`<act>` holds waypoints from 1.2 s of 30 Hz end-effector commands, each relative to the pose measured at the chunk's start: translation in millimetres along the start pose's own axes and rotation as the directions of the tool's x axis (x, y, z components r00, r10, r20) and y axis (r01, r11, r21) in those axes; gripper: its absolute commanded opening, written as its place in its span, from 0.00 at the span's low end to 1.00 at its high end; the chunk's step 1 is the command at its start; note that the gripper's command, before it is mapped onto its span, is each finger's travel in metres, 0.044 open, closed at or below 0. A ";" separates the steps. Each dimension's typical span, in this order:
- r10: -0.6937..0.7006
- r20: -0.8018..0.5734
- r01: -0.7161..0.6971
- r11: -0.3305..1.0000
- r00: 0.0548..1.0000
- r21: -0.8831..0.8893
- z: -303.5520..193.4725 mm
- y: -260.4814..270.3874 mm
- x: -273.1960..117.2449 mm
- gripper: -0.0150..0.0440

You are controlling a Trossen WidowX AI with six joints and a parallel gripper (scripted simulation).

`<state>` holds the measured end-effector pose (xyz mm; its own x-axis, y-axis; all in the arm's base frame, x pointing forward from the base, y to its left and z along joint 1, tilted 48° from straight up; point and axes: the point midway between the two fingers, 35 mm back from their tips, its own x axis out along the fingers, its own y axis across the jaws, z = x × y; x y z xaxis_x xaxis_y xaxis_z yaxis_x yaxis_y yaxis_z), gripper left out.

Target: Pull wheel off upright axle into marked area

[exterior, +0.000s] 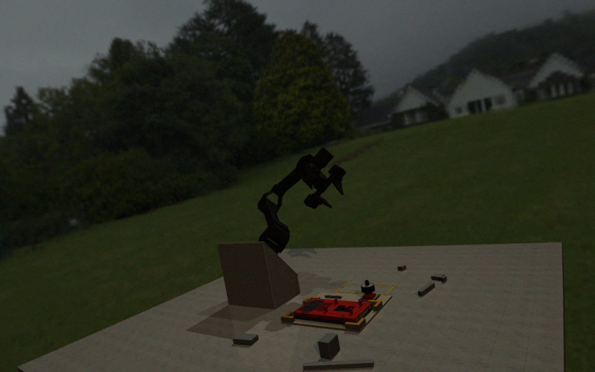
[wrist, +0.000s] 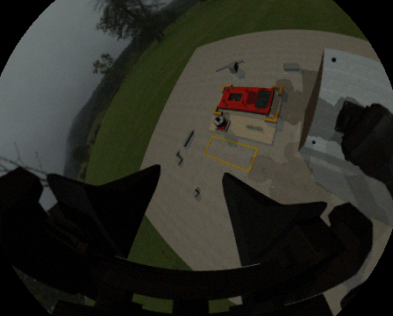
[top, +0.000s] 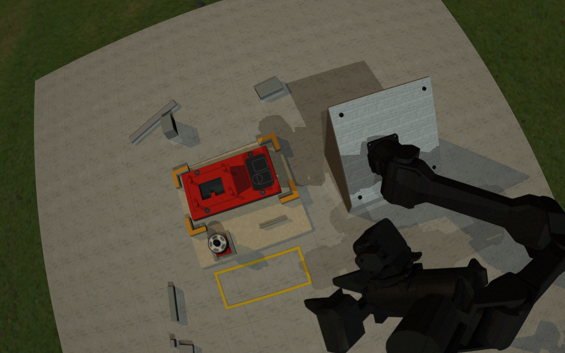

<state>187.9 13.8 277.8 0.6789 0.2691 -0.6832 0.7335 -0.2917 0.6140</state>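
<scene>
The wheel (top: 222,239) (exterior: 368,289) (wrist: 221,121), a dark disc with a pale spoked face, sits around the upright dark axle (exterior: 367,282) above a small red block (top: 228,252) near one corner of the tan board. The marked area (top: 268,295) (exterior: 391,289) (wrist: 227,162) is a yellow outline on the table beside the board, with nothing inside it. My gripper (top: 320,290) (exterior: 337,200) (wrist: 192,174) is open and empty, high above the table and well away from the wheel. The wheel's underside is hidden in the top view.
A red housing (top: 240,180) (exterior: 332,310) lies on the tan board (top: 295,221) between orange corner brackets (top: 291,193). A thin bar (top: 273,221) lies on the board too. Several grey blocks (top: 269,88) (exterior: 328,345) are scattered around. The sloped arm mount (top: 385,113) (exterior: 253,277) stands beside the board.
</scene>
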 end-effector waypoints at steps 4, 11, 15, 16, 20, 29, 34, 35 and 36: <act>-0.145 -0.031 0.133 0.960 0.989 -0.245 9.8 16.6 40.5 0.76; -0.275 -0.078 0.207 0.857 0.958 -0.473 20.6 26.7 82.5 0.76; -0.340 -0.114 0.211 0.778 0.933 -0.591 27.4 30.4 107.1 0.76; -0.356 -0.124 0.208 0.758 0.926 -0.619 29.2 30.9 113.4 0.76; -0.417 -0.164 0.179 0.668 0.894 -0.723 37.2 31.3 140.2 0.76; -0.532 -0.261 0.022 0.467 0.806 -0.884 57.6 20.7 202.3 0.76; -0.580 -0.317 -0.107 0.368 0.750 -0.924 69.9 7.4 236.8 0.76; -0.589 -0.329 -0.135 0.349 0.738 -0.927 72.4 4.1 243.6 0.76; -0.597 -0.341 -0.163 0.332 0.726 -0.929 74.9 0.6 250.4 0.76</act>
<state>348.6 10.6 98.1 0.1019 0.6530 -0.7505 0.2607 0.7105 0.6536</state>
